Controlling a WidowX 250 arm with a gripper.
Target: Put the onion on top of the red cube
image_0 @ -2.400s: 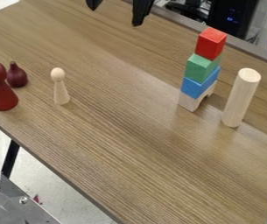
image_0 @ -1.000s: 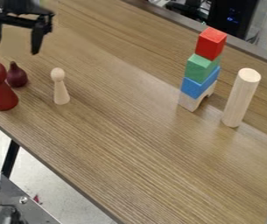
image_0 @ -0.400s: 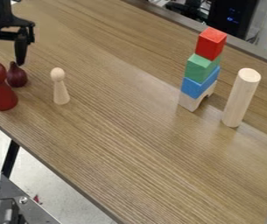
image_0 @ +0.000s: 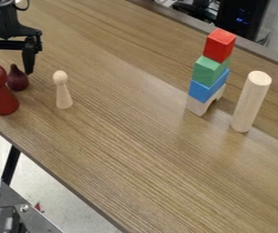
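And here's the gripper (image_0: 9, 68), far left, fingers spread wide with nothing between them, hanging right around the small dark onion (image_0: 17, 78)! The onion stands upright on the table (image_0: 135, 145), stalk up, with the red peg figure (image_0: 2, 93) crowding it from the near left. That's the first danger: a slightly off-line descent or close could knock the figure over or shove the onion aside. The rounded body could roll or squirt away, too, if the fingers pinch too high, up by the narrow stalk.

Just right of that pair, the pale peg figure (image_0: 62, 91) looks easy to topple on a low carry. Then the big worry, far right: the red cube (image_0: 219, 45) tops a tower of green block (image_0: 209, 70), blue block (image_0: 207, 88) and pale arch (image_0: 200, 104), none too neatly lined up. A sideways nudge or a hard press could bring it down, perhaps into the wooden cylinder (image_0: 250, 102) beside it!
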